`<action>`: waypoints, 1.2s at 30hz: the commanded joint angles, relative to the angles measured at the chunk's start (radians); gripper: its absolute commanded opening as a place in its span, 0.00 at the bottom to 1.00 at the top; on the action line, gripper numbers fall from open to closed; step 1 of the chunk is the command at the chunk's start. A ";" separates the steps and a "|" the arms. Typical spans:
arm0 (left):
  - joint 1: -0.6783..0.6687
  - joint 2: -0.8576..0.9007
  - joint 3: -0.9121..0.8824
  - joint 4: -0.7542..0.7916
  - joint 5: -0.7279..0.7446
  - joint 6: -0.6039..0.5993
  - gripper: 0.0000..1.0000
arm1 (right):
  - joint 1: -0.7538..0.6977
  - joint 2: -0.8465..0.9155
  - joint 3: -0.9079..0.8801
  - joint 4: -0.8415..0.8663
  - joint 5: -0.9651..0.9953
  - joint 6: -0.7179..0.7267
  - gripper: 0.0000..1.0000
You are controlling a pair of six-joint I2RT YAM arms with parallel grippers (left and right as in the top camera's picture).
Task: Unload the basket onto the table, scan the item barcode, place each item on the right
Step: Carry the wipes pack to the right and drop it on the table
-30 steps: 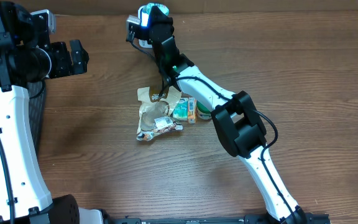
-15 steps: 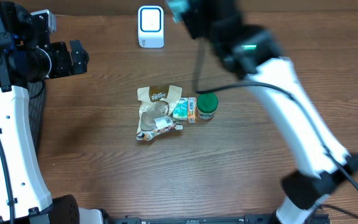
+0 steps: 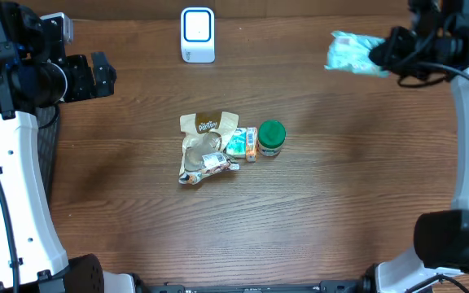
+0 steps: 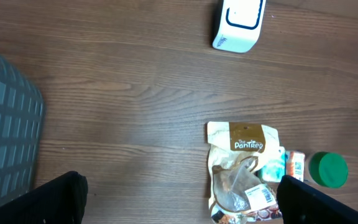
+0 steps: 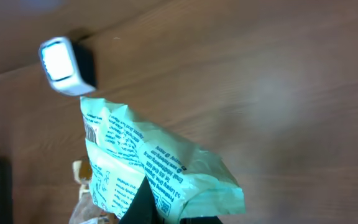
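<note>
Over the far right corner of the counter [image 3: 340, 187], the right pincer [image 3: 383, 55] is clamped on one end of a pale green packet [image 3: 351, 54]. The packet is held clear of the wood and well apart from the white scanner [image 3: 197, 34] at the middle of the far edge. The left pincer [image 3: 96, 75] hovers near the left edge with its jaws spread wide and nothing between them. A brown pouch [image 3: 206, 142], a teal carton [image 3: 241, 143] and a green-lidded jar [image 3: 271, 137] huddle mid-counter. The likeliest trouble is a missed read. What looks like the barcode sits near the packet's free end, and the soft film may crease or turn away from the scanner's face. Because the packet is gripped by one end only, a quick swing could make it flap or slip out. A low approach might clip the scanner and knock it over.
</note>
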 commanded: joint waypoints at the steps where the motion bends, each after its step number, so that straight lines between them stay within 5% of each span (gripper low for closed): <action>1: 0.004 0.000 0.008 0.000 0.009 -0.013 1.00 | -0.074 0.004 -0.146 0.077 -0.048 0.097 0.04; 11: 0.004 -0.001 0.008 0.000 0.009 -0.013 0.99 | -0.218 0.004 -0.628 0.494 -0.046 0.290 0.04; 30: 0.004 0.000 0.008 0.000 0.009 -0.013 1.00 | -0.218 0.005 -0.718 0.584 0.171 0.450 0.05; 31: 0.004 -0.001 0.008 0.000 0.009 -0.013 0.99 | -0.218 0.005 -0.718 0.578 0.193 0.449 0.15; 32: 0.004 0.000 0.008 0.000 0.009 -0.013 1.00 | -0.218 0.005 -0.718 0.568 0.193 0.446 0.35; 36: 0.004 0.000 0.008 0.000 0.009 -0.013 1.00 | -0.218 0.005 -0.711 0.556 0.184 0.393 0.50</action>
